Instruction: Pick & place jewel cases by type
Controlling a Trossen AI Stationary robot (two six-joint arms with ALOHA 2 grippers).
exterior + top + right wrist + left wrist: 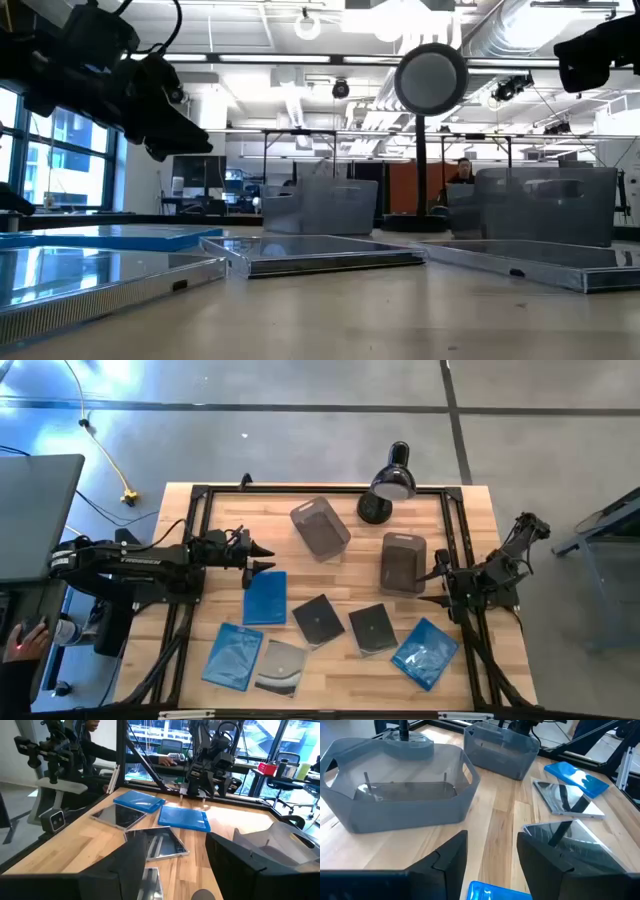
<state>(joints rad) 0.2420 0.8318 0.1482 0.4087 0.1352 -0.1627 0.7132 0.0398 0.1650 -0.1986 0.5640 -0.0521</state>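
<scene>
Six jewel cases lie flat on the near half of the table. Three are blue (265,598) (232,655) (425,652), two are dark (318,620) (372,628), and one clear-grey case with a silver disc (280,665) lies just right of the near-left blue one. My left gripper (268,557) hovers open above the far edge of the middle-left blue case (495,892), touching nothing. My right gripper (438,584) is open at the table's right side, next to the right tub, with a dark case (157,842) ahead of its fingers.
Two smoky grey tubs (320,528) (403,562) stand on the far half of the table. A black dome-headed lamp (390,482) stands at the far edge between them. A dark frame (200,495) runs along the table's edges. A person sits beyond the table (462,175).
</scene>
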